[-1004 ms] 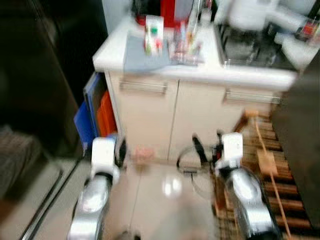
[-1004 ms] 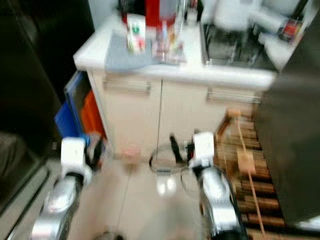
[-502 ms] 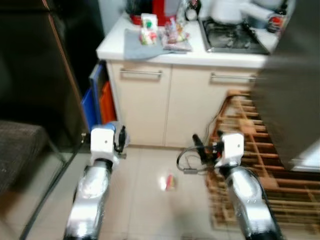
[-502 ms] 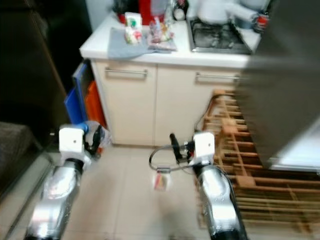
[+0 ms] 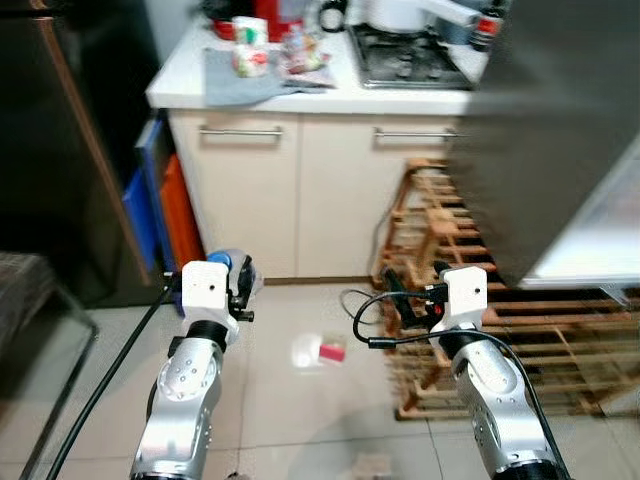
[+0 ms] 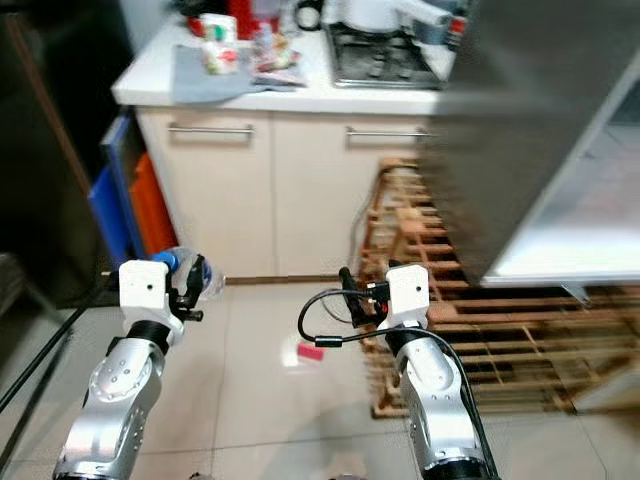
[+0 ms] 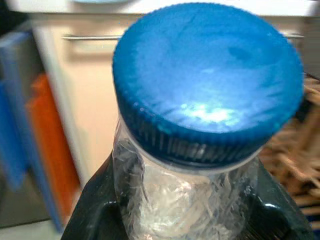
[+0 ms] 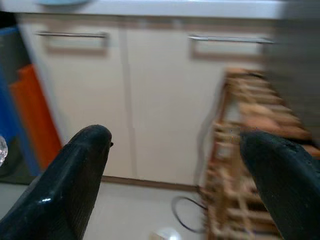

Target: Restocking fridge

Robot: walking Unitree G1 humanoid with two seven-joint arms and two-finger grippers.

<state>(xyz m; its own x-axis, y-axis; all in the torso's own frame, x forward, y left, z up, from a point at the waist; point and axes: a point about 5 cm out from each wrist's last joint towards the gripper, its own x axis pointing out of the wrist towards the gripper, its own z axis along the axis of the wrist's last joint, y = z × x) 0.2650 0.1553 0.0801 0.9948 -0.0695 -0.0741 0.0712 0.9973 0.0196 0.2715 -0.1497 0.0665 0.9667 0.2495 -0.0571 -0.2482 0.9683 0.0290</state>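
One bottle in hand, nothing shelved yet.

The left gripper [image 5: 243,290] is clamped around a clear plastic bottle [image 7: 200,165] with a blue cap [image 7: 207,80], carried low over the tiled floor [image 5: 290,400]. The right gripper [image 8: 175,170] is spread wide and empty. The grey side of the fridge stands to the right, beside the wooden rack [image 5: 480,330]; judging by this, carrying the bottle across and placing it inside is still to do.

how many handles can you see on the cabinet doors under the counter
2. One bar handle runs along the top of the left cabinet door, the other handle along the top of the right door. The grey side of the fridge may hide more further right.
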